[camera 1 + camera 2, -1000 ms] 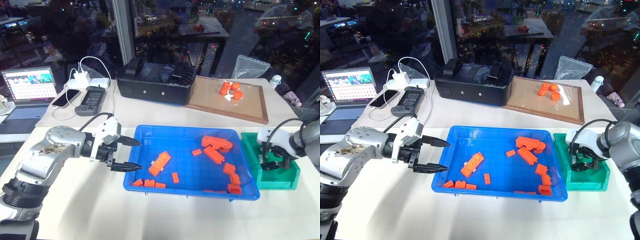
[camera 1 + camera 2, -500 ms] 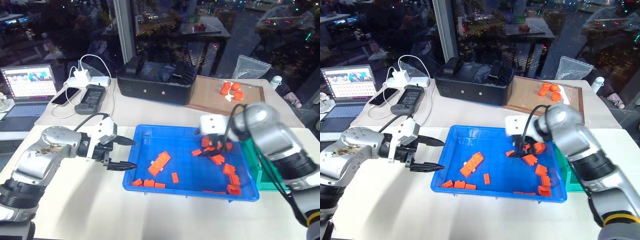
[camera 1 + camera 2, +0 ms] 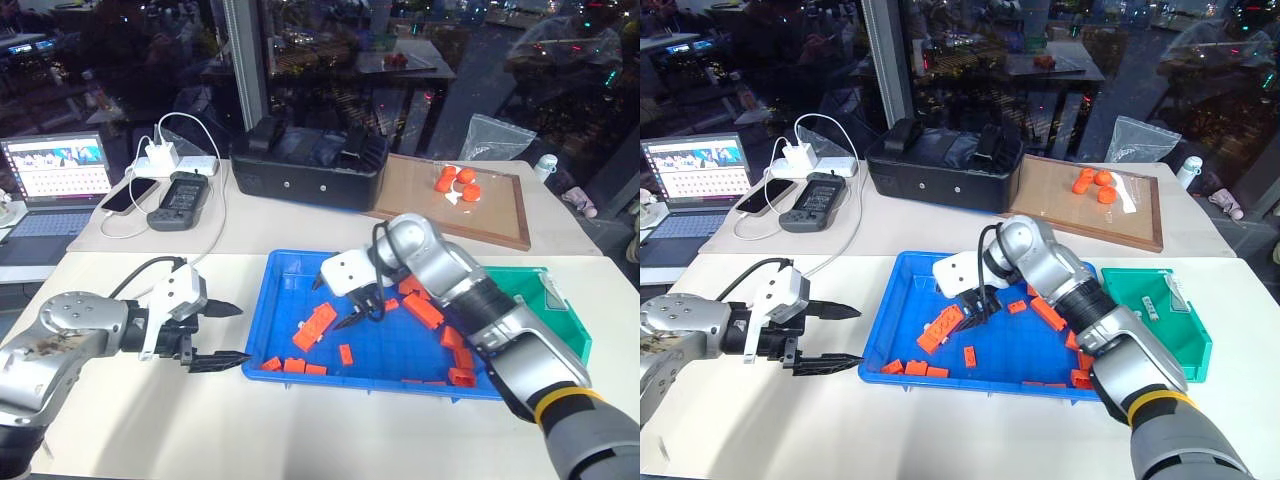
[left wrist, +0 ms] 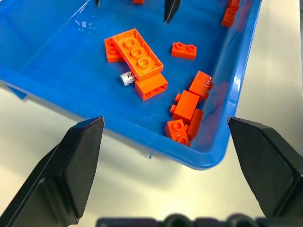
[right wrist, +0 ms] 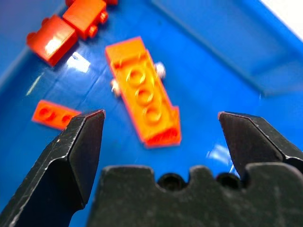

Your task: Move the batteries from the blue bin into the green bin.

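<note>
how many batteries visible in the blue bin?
1. The battery lies partly under the long orange block in the blue bin. More may be hidden beneath other blocks.

battery (image 4: 126,78): mostly hidden under the long orange block (image 4: 137,52), both ends showing
block: ahead of the open right gripper (image 5: 161,127), blurred

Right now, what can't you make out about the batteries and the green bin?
- Battery in the blue bin: mostly hidden under the long orange block in the left wrist view; just an end shows.
- Same battery, right wrist view: blurred, with only its tips showing beside the block.
- Green bin: pale pieces inside are too small to identify, and the right arm covers its near corner.
</note>
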